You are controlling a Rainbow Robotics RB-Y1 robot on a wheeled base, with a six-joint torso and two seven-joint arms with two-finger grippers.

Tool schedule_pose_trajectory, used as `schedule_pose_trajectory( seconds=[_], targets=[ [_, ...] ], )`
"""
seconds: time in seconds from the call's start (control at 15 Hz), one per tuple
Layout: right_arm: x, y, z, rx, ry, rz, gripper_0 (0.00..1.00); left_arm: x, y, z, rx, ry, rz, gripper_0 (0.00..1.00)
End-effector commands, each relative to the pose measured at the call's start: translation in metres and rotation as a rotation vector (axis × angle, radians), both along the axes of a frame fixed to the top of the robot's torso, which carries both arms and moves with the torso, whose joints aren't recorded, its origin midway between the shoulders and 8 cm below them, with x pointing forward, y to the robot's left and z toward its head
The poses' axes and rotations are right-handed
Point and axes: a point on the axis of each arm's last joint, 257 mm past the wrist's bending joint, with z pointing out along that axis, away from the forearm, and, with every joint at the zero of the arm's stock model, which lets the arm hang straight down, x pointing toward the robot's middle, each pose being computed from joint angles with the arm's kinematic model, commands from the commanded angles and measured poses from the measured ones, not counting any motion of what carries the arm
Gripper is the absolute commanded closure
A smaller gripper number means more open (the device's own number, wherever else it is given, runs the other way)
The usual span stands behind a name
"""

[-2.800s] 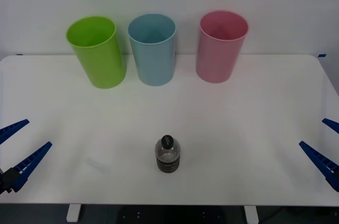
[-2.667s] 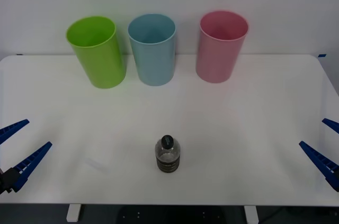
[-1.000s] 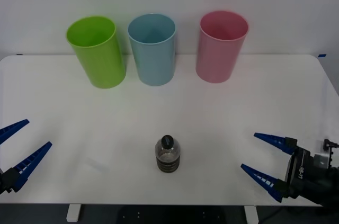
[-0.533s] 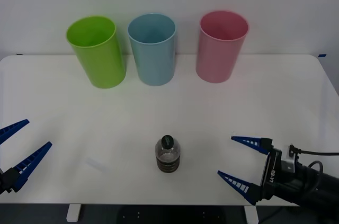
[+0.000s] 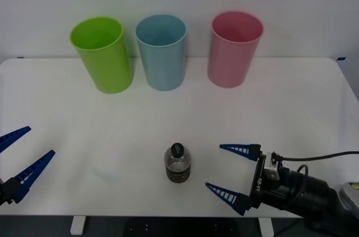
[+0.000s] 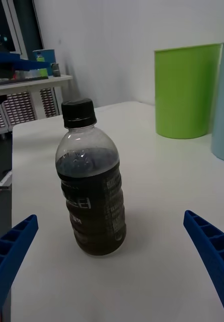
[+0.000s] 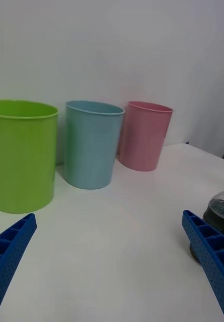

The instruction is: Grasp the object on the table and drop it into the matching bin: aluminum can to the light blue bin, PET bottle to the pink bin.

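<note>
the small clear ribbed plastic bottle with black screw cap and dark label band stands upright near the front of the smooth white surface; its label print is unreadable. just right of the bottle, the right end effector is spread, ribbed blue fingers apart. far behind the bottle stand the tall pink, light blue and lime green tapered plastic bins. far left of the bottle, the left end effector waits spread.
</note>
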Motion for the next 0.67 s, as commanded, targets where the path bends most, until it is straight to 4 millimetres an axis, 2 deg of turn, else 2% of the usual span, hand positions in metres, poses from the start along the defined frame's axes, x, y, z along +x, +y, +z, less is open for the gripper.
schedule_pose_trajectory(
  seconds=[0.07,0.67],
  targets=[
    [0.003,0.014,-0.004,-0.017,-0.012,0.005,0.00,0.000,0.000,0.000,0.000,0.000,0.000,0.00],
    [0.012,0.056,-0.017,-0.062,-0.018,0.004,0.00,0.000,0.000,0.000,0.000,0.000,0.000,0.00]
  ],
)
